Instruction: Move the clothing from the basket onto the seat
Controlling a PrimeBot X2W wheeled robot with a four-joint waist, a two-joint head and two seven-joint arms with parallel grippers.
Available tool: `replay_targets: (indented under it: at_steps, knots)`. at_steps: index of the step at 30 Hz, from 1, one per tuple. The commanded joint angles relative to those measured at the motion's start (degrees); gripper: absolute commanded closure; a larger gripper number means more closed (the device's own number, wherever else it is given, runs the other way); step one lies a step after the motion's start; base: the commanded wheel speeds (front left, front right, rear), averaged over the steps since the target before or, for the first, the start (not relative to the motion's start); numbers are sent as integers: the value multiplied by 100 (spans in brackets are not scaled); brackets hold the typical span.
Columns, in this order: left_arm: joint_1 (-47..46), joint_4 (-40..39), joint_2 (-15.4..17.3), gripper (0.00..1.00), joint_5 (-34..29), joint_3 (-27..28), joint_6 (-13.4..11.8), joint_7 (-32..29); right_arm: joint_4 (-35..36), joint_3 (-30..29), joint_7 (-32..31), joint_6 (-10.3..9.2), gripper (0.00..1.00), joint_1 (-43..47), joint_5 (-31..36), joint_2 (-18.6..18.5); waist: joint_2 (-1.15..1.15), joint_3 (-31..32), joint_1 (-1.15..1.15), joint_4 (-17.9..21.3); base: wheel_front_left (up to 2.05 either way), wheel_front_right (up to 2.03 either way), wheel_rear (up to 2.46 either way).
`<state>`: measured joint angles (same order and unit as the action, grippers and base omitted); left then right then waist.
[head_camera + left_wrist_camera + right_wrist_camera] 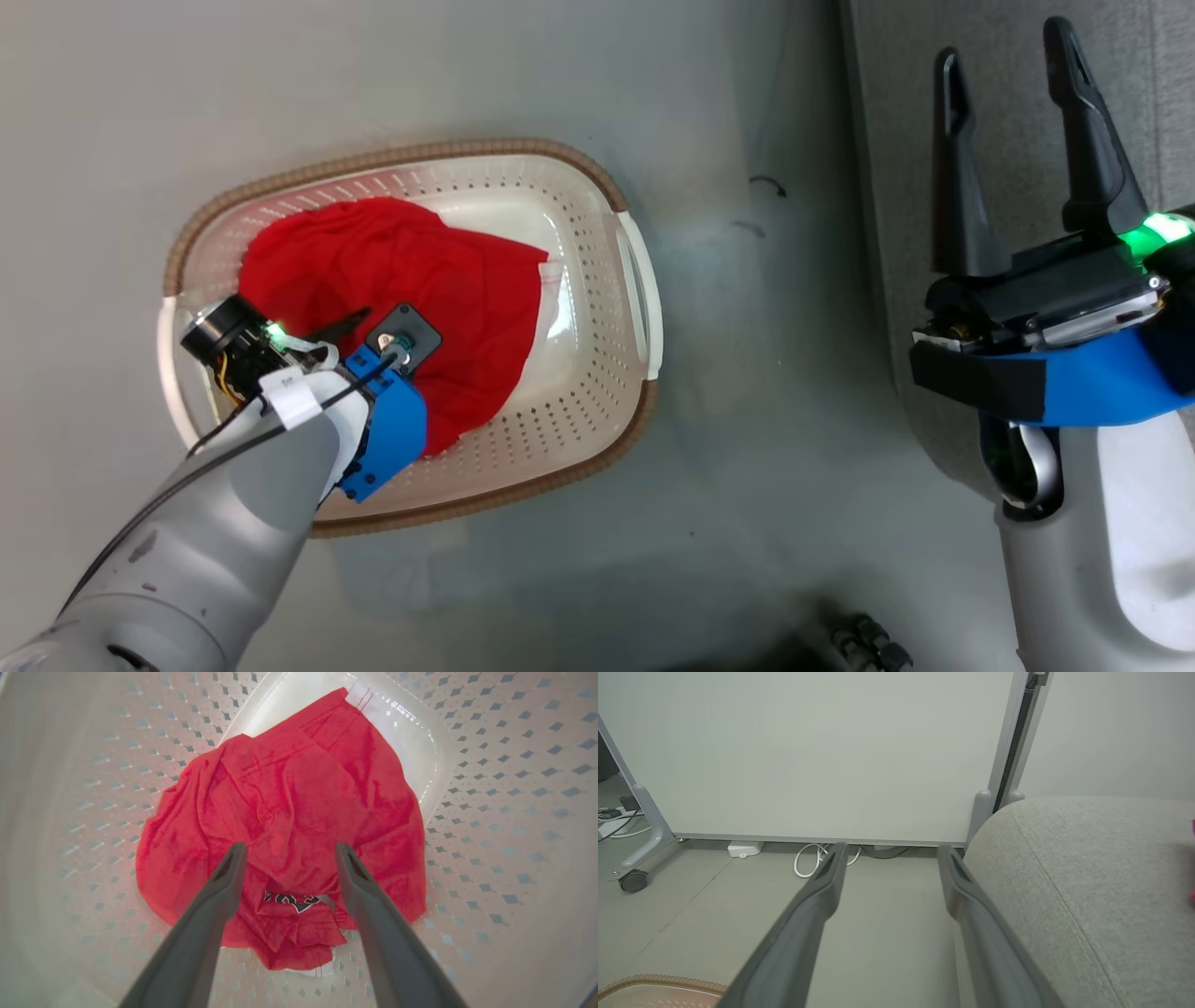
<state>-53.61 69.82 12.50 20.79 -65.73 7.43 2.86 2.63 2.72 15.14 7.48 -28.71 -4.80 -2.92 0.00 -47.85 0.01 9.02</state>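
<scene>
Your left gripper (289, 848) gapes empty over the clothing (299, 788), where a shallow pinch risks snagging one layer and dropping it.

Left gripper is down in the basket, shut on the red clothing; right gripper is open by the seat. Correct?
No. The left wrist view shows the left gripper open over the clothing, not shut on it. It is down in the basket, and the right gripper is open by the seat.

One basket (581, 373), one clothing heap (420, 280).
</scene>
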Motion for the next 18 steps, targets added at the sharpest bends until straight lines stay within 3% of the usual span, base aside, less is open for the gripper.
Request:
replay_targets:
  at_steps: [1, 18]
  knots:
    - [-145, 20, 16, 0, 48, -31, 4, -42, 39, -13, 2, 3, 0, -99, 29, -1, 0, -197, -1, 63, 0, 0, 0]
    - [-895, 382, 245, 0, -195, -480, -90, -898, 597, -26, 1, 3, 0, -90, 96, 4, 0, -1016, -1, 279, 0, 0, 0]
